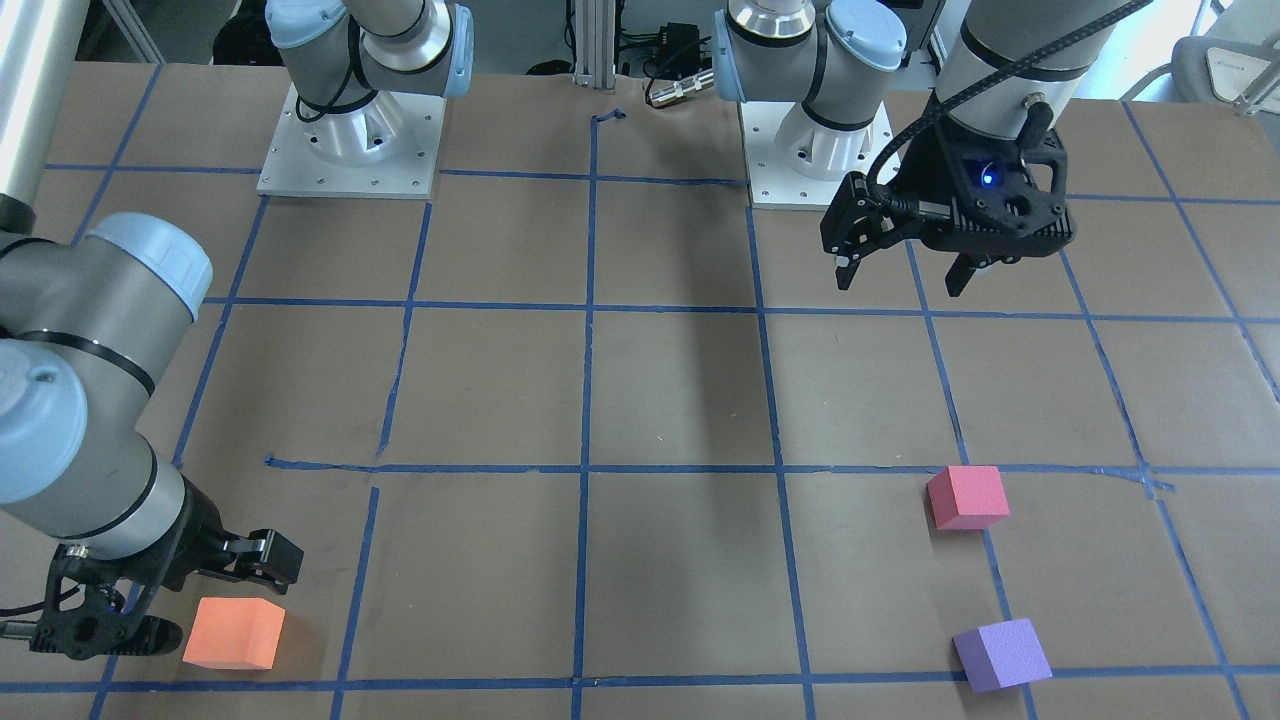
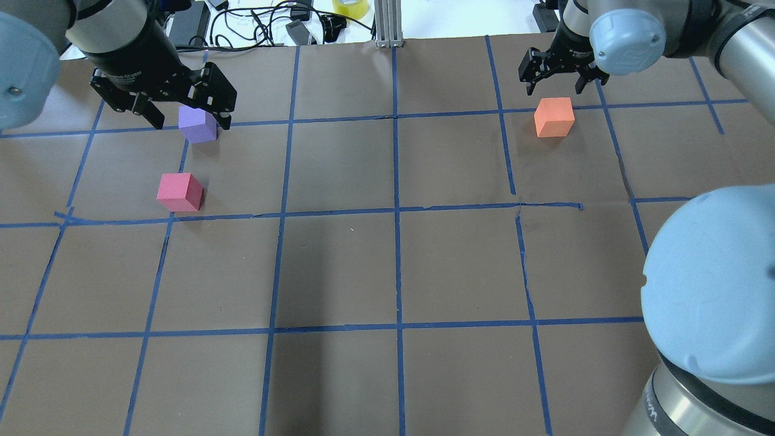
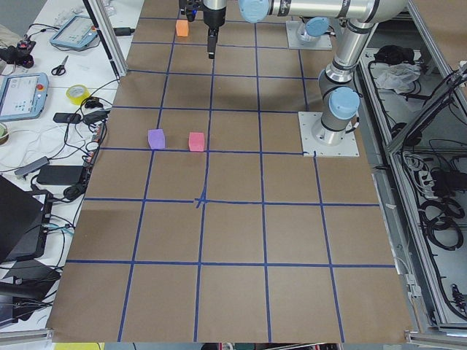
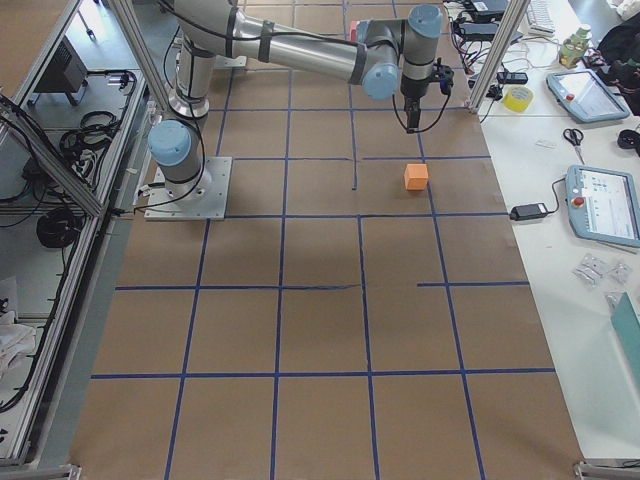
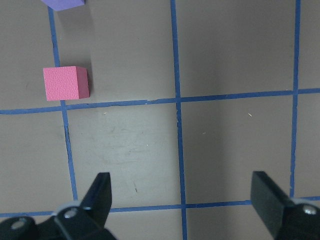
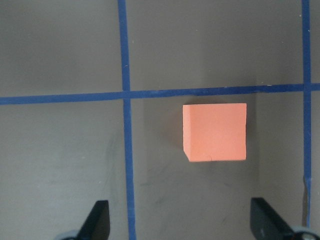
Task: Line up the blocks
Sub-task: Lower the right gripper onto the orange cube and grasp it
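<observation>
The orange block sits at the far right of the table; it also shows in the front view and the right wrist view. My right gripper is open and empty, hovering just beside and above it. The purple block and the pinkish-red block sit at the far left, about a block's width apart. My left gripper is open and empty, held high above the table. In the left wrist view the pinkish-red block lies well ahead and to the left of the fingers.
The table is brown paper with a blue tape grid. The two arm bases stand at the robot's edge. Cables and a tape roll lie beyond the far edge.
</observation>
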Controlling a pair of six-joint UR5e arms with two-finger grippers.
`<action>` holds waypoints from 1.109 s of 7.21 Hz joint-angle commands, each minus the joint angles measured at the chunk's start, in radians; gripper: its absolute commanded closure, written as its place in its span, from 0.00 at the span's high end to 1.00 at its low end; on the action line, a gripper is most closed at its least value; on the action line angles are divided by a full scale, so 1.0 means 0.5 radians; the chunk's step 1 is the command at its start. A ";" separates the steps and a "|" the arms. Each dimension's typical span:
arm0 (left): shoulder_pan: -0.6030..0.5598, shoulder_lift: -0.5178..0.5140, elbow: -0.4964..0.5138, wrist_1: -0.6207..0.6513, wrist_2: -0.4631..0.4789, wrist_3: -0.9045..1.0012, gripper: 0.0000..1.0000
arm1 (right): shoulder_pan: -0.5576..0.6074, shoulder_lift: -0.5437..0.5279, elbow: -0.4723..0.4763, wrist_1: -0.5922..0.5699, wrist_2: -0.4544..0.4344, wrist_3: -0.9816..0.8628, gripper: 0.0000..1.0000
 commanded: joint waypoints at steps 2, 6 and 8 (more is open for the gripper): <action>0.000 0.000 0.000 0.000 0.000 -0.002 1.00 | -0.052 0.223 -0.124 -0.016 -0.057 -0.135 1.00; 0.000 0.000 0.000 0.000 0.000 -0.002 1.00 | -0.090 0.306 -0.133 -0.047 -0.036 -0.181 0.93; 0.000 0.000 0.000 0.003 0.000 -0.002 1.00 | -0.090 0.337 -0.133 -0.065 -0.030 -0.179 0.81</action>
